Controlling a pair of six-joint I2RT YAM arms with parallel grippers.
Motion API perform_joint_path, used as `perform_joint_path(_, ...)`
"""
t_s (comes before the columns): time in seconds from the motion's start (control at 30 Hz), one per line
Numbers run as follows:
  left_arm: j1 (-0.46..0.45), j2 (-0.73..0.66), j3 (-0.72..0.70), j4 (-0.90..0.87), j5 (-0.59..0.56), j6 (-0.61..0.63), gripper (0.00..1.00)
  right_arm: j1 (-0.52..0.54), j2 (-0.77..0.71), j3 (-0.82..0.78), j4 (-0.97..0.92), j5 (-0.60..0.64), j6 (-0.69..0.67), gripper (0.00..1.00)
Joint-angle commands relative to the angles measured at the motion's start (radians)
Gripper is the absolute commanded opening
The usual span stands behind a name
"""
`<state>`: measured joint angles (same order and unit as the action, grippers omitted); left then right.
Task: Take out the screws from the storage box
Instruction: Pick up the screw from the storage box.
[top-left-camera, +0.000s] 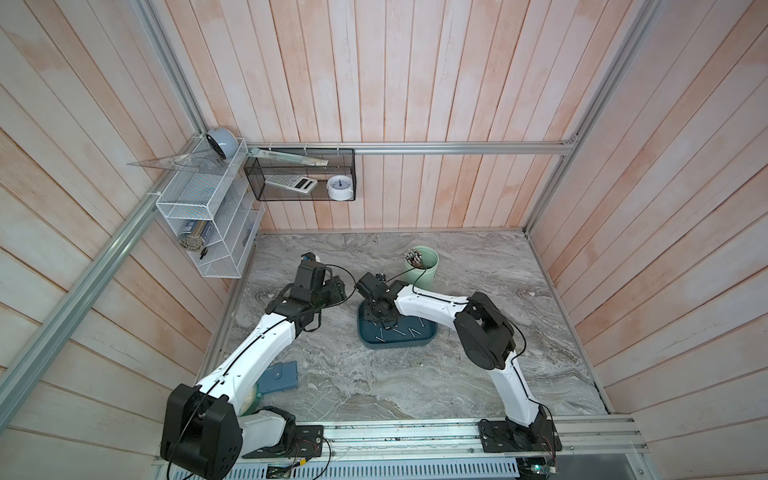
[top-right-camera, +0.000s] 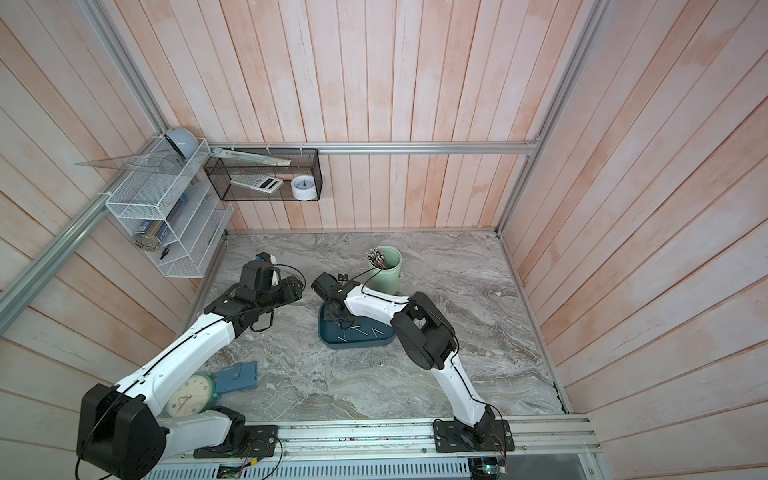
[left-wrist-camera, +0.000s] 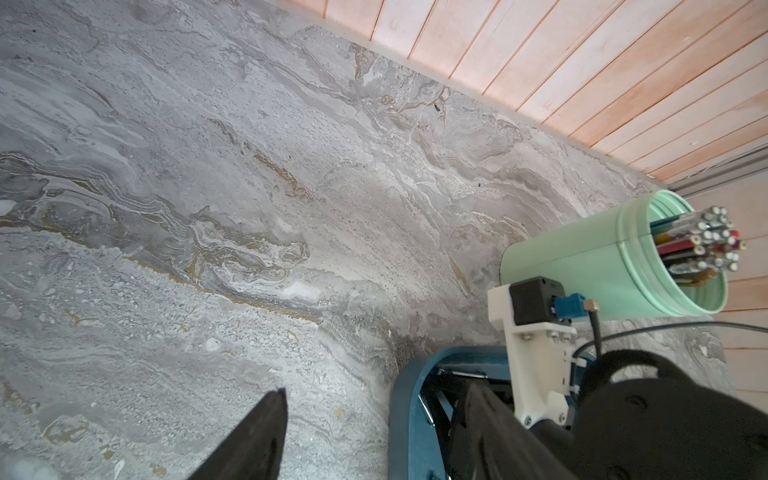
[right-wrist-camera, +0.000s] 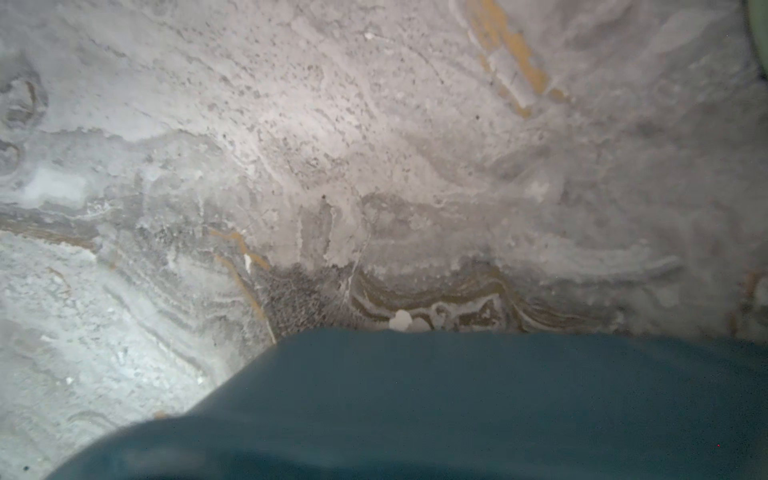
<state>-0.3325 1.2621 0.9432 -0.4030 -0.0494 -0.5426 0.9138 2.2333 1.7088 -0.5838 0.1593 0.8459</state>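
Note:
The storage box (top-left-camera: 428, 338) is a shallow teal tray near the middle of the marble table, seen in both top views (top-right-camera: 386, 338). Several thin silver screws (top-left-camera: 401, 331) (top-right-camera: 359, 331) lie scattered on its floor, and one screw (left-wrist-camera: 424, 409) rests against its inner wall. My right gripper (top-left-camera: 380, 321) (top-right-camera: 336, 318) points down into the tray's far left corner; its fingertips are hidden. The right wrist view shows mostly the marble table top, with the tray's rim (right-wrist-camera: 457, 395) across the bottom. My left gripper (left-wrist-camera: 374, 432) hovers open and empty just left of the tray.
A pale green cup (top-left-camera: 424, 270) (left-wrist-camera: 582, 257) holding a bundle of pencil-like sticks stands just behind the tray. A blue-grey case (top-right-camera: 237, 376) and a green clock (top-right-camera: 189, 397) lie near the left arm's base. Wire racks (top-left-camera: 208, 224) hang on the left wall.

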Motion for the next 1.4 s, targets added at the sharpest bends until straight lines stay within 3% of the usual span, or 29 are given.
perform_joint_path(0.0,0.006,-0.007,-0.014,0.015,0.008,-0.001,0.74,0.002,0.055,0.011,-0.046,0.023,0.015,0.25)
perform_joint_path(0.2,0.006,-0.01,-0.015,0.021,0.016,0.0,0.74,0.0,0.053,-0.003,-0.071,0.024,-0.003,0.15)
perform_joint_path(0.53,0.006,-0.003,-0.015,0.023,0.024,-0.003,0.74,-0.028,0.015,-0.086,-0.062,0.016,-0.032,0.15)
perform_joint_path(0.8,0.006,0.004,-0.015,0.02,0.022,-0.002,0.74,-0.026,0.026,-0.059,-0.08,0.005,-0.045,0.08)
perform_joint_path(1.0,0.006,0.015,-0.009,0.018,0.039,-0.005,0.74,-0.024,-0.107,-0.122,0.0,0.013,-0.078,0.09)
perform_joint_path(1.37,-0.01,0.065,0.006,0.032,0.187,-0.008,0.74,-0.022,-0.33,-0.279,0.156,0.019,-0.105,0.1)
